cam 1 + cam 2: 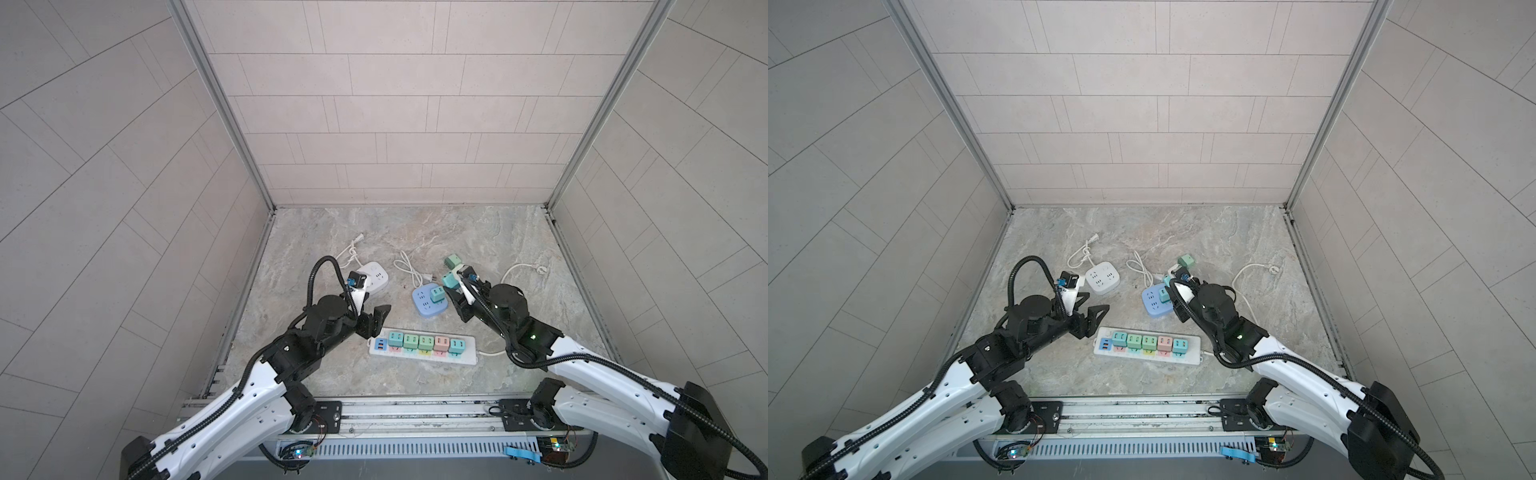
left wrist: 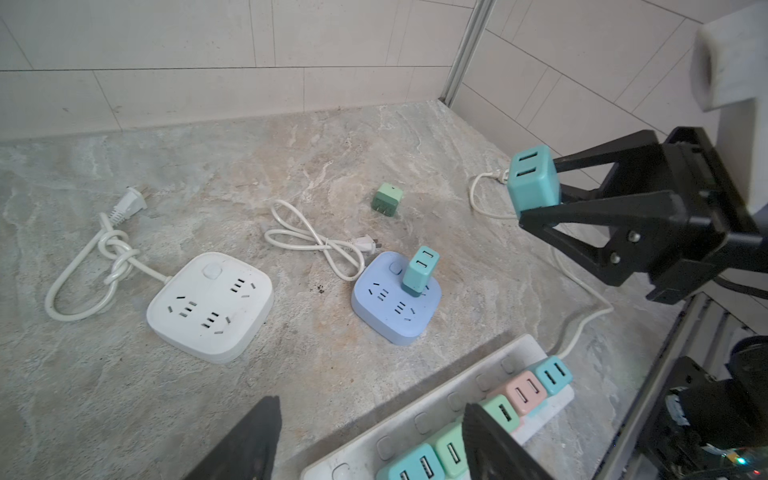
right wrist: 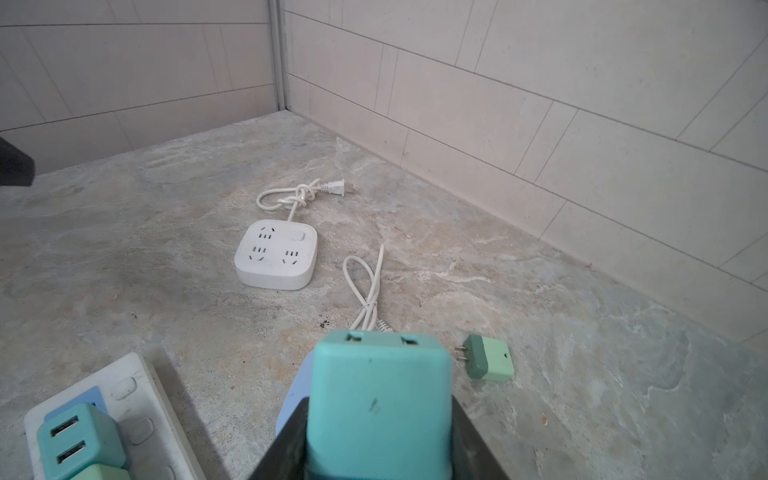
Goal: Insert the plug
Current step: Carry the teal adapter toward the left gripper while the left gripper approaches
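Note:
My right gripper (image 3: 380,419) is shut on a teal plug (image 3: 380,374), holding it in the air. In both top views that plug (image 1: 451,279) hangs just behind the blue square socket block (image 1: 426,307), which carries one teal plug (image 2: 419,270) upright in it. The blue block's edge (image 3: 291,399) peeks out from under the held plug. From the left wrist view the right gripper (image 2: 538,191) with its plug (image 2: 534,178) is above and to one side of the blue block (image 2: 386,316). My left gripper (image 2: 370,403) is open and empty by the long strip's end (image 1: 376,303).
A long white power strip (image 1: 469,353) with several coloured plugs lies near the front. A white square socket block (image 1: 376,278) with a knotted cord lies at the left. A loose green plug (image 1: 453,262) lies behind the right gripper. White cords (image 1: 409,270) trail over the stone floor.

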`<state>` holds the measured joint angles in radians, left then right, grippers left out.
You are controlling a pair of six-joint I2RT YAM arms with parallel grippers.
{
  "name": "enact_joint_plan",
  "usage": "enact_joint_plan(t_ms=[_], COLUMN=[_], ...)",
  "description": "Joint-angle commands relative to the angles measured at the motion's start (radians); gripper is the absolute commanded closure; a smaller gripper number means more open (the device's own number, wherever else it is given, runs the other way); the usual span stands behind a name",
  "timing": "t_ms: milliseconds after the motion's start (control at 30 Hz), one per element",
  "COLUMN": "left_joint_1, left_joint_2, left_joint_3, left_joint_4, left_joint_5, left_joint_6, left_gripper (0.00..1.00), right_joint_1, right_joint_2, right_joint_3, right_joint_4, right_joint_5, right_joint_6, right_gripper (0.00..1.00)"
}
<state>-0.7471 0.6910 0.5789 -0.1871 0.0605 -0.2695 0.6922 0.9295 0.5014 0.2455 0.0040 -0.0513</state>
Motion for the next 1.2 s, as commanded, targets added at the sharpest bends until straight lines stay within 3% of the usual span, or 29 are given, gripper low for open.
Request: enact_joint_plan(t_ms=[0,100,233,267,333,533,733,1167], left_joint_1=[0.004,0.003,0.003,0.002,0.002,-0.038,-0.143,-0.165], left_joint_2=[0.006,0.027,0.077,0.104,0.148,0.277,0.33,0.376], left_joint_3=[0.073,0.114,0.173,0.184,0.201,0.249,0.278,0.276], left_joint_4=[-0.035,-0.04,-0.048,-0.045,-0.032,0.009,0.018,0.035], left_joint_5=[0.086,0.151,0.217,0.228,0.256,0.371,0.293,0.283], left_joint_6=[-0.025,-0.035,-0.038,-0.039,-0.042,-0.047,-0.023,-0.036], left_gripper=[0.25,0.25,0.25,0.25,0.25,0.28,0.28,0.33], right_joint_1=[0.003,0.013,0.106,0.129,0.165,0.194,0.236,0.273], right_joint_2=[-0.024,-0.017,-0.071,-0.087,-0.114,-0.133,-0.098,-0.112], right_joint_3=[-0.013,-0.037,-0.139,-0.153,-0.17,-0.162,-0.158,-0.152], right_joint_4=[0.078,0.108,0.161,0.149,0.156,0.186,0.228,0.248], right_joint_5=[-0.041,-0.173,-0.302,-0.316,-0.284,-0.224,-0.173,-0.158], right_joint_6=[-0.104,-0.244,-0.549,-0.634,-0.681,-0.648,-0.651,-0.65], right_gripper=[0.91,0.95,0.98,1.0,1.0,0.99,1.0,1.0])
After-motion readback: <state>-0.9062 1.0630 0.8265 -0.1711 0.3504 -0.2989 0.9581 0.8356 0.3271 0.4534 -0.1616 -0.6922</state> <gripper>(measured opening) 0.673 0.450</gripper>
